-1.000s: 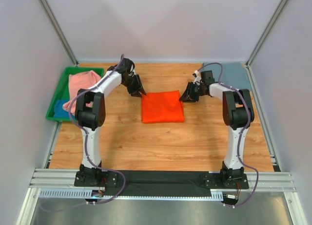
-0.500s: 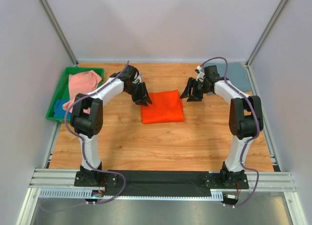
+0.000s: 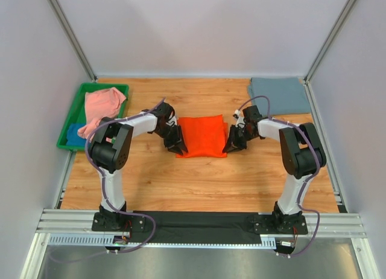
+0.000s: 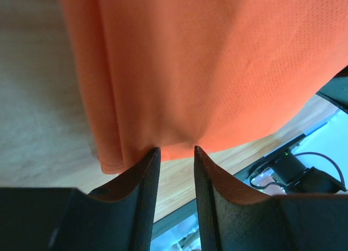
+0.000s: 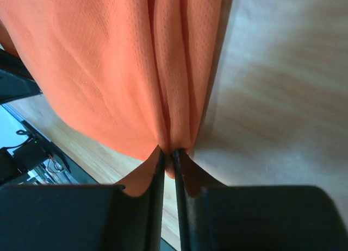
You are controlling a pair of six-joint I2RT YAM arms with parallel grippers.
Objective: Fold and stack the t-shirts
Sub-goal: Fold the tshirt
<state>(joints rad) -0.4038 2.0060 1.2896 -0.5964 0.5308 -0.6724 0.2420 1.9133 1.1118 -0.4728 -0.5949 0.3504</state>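
At the near edge, the left fingers [image 4: 148,167] stand partly apart, with the hem of the bright orange folded cloth t-shirt [image 3: 202,134] at their tips but not clamped. The right fingers [image 5: 186,175] are pinched narrow on the opposite near corner. If you lift now, expect a one-sided pull: the left corner may slip free, skewing or unfolding the layers. The shirt lies mid-way across the wooden table [image 3: 199,182]. Farther off, a dragged carry could ruffle the folded slate grey-blue t-shirt [image 3: 276,95] at the far right corner. The salmon pink t-shirt [image 3: 101,104] and blue t-shirt [image 3: 75,134] lie in the green plastic tray [image 3: 68,121], far left.
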